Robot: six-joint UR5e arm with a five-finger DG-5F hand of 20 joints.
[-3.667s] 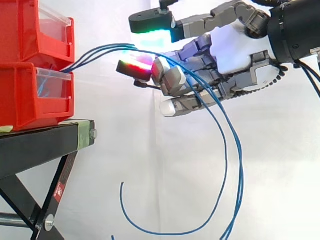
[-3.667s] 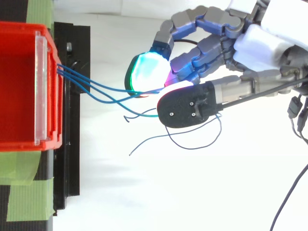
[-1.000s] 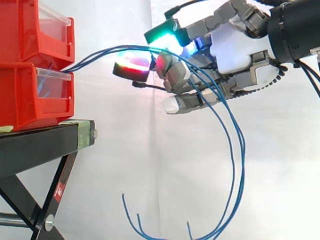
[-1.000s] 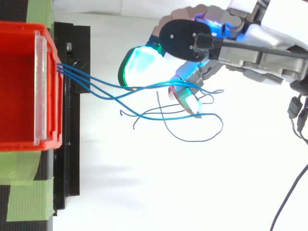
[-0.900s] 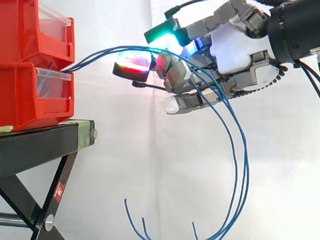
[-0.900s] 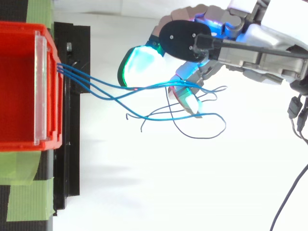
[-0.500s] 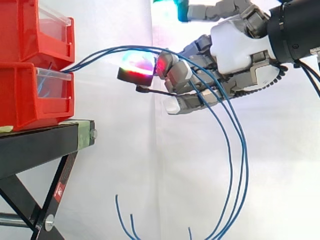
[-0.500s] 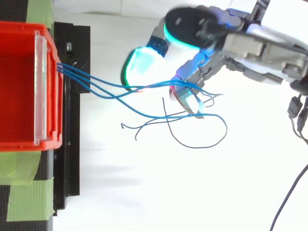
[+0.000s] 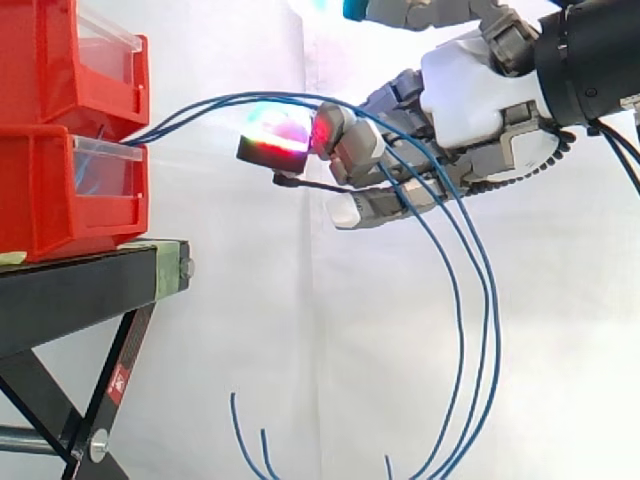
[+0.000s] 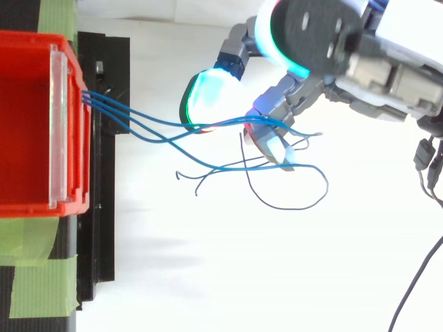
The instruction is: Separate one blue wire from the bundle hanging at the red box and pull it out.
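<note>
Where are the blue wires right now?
In the side view, the blue wires leave the red box on the left, arch over the hand and dangle below it.

The worktop is the flat black top of a stand at the left of the scene, held up by crossed black legs. Two red bins are stacked on it. The lower bin rests directly on the worktop, and the upper bin sits on the lower one. Each has a clear front panel facing right. From above, the bins cover the worktop's left part, leaving a bare black strip along its right edge. Green tape lies on the worktop on the near side of the bins, and another piece on the far side. A bolt sticks out of the right end, and one leg carries a red sticker.
</note>
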